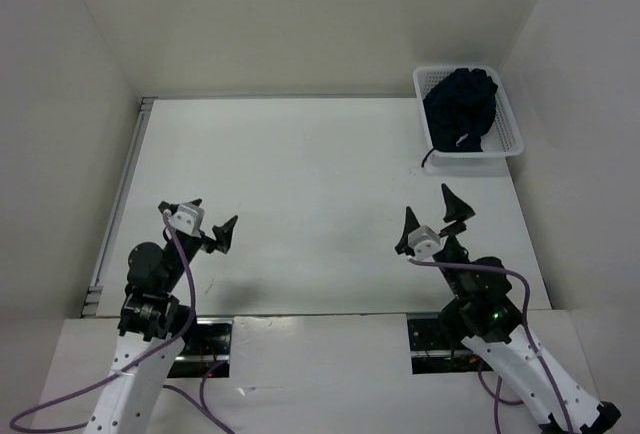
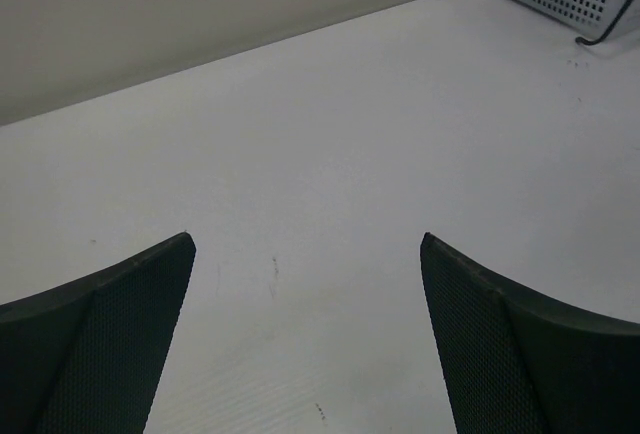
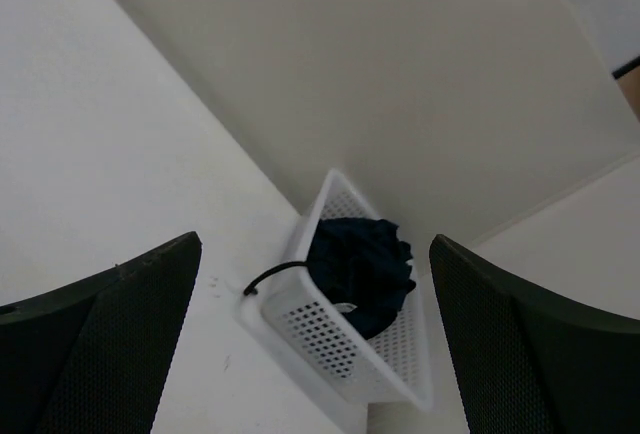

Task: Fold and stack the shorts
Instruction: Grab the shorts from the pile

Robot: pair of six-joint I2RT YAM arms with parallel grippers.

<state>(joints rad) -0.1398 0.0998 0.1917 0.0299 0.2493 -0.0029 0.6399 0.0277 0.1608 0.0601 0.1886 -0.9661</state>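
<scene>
One shorts [image 1: 460, 104] bundle, partly hidden, in basket [image 1: 510, 124]

— Looked like a robotics lab, not a home or a shop.

— Judged from what?

— From the left arm [image 1: 150, 276] and the right arm [image 1: 485, 319], bolted side by side at the near edge of a white counter [image 1: 300, 184]. Boxed in by plain white panels [image 1: 300, 14] at the back and on both sides, like a test cell.

— Anything else?

— Purple cables [image 1: 470, 267] looped loose over the arms, and a metal rail [image 1: 115, 214] along the counter's left edge. A lone prop too: a white mesh basket [image 1: 480, 155] in the far right corner, stuffed with dark shorts [image 1: 460, 104].
</scene>
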